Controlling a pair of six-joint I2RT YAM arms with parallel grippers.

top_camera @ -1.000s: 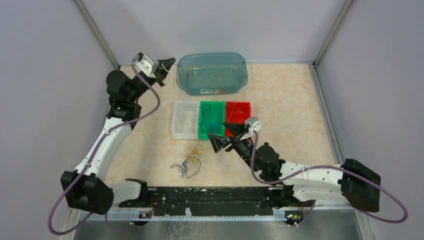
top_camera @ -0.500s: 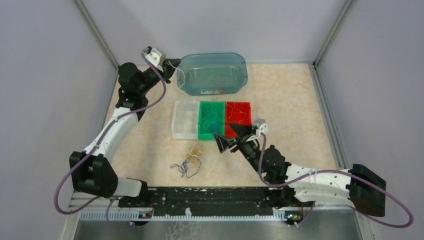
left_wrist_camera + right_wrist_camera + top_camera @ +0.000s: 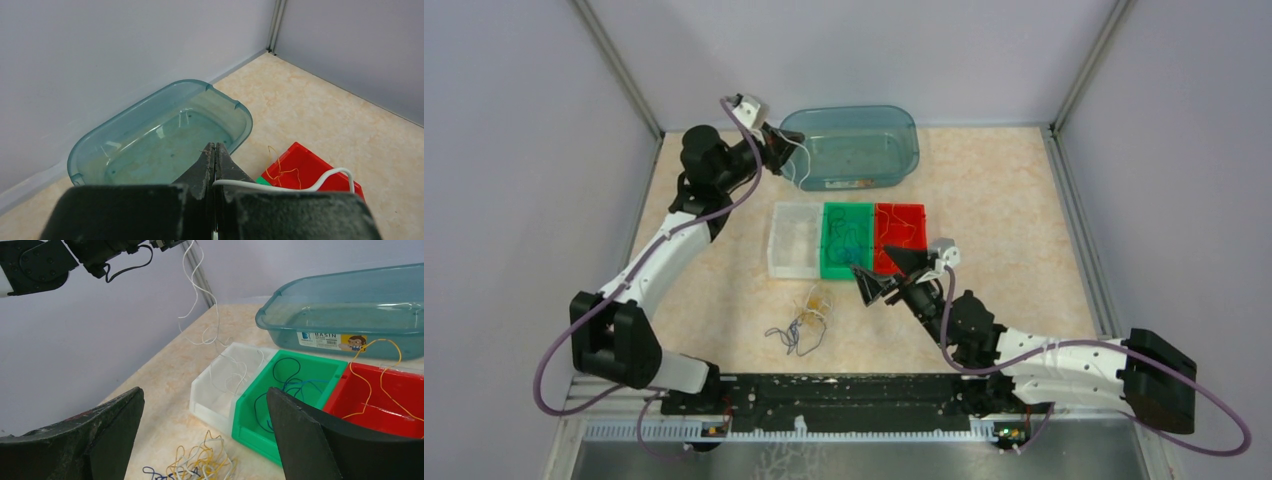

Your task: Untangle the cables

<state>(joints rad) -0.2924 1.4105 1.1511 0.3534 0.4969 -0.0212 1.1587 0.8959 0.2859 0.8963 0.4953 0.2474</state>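
Below left gripper (image 3: 215, 150), white cable (image 3: 280, 188) vertical

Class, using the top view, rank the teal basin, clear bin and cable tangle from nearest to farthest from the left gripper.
1. Teal basin, beside the left gripper, far side.
2. Clear bin, mid-table, leftmost bin.
3. Cable tangle, toward the near edge.

Basin (image 3: 886, 172) is looking see-thru teal w/ a white n yellow label. Bins are showing up as frosted white bin (image 3: 782, 262), green bin (image 3: 848, 206) n red bin (image 3: 911, 212). Cables are coming in colours too: white cable (image 3: 280, 188), blue cable (image 3: 849, 247), yellow cable (image 3: 368, 382). Tangle (image 3: 802, 322) is mixing yellow, white, dk blue. Tabletop (image 3: 1004, 220) is showing beige marble speckle.
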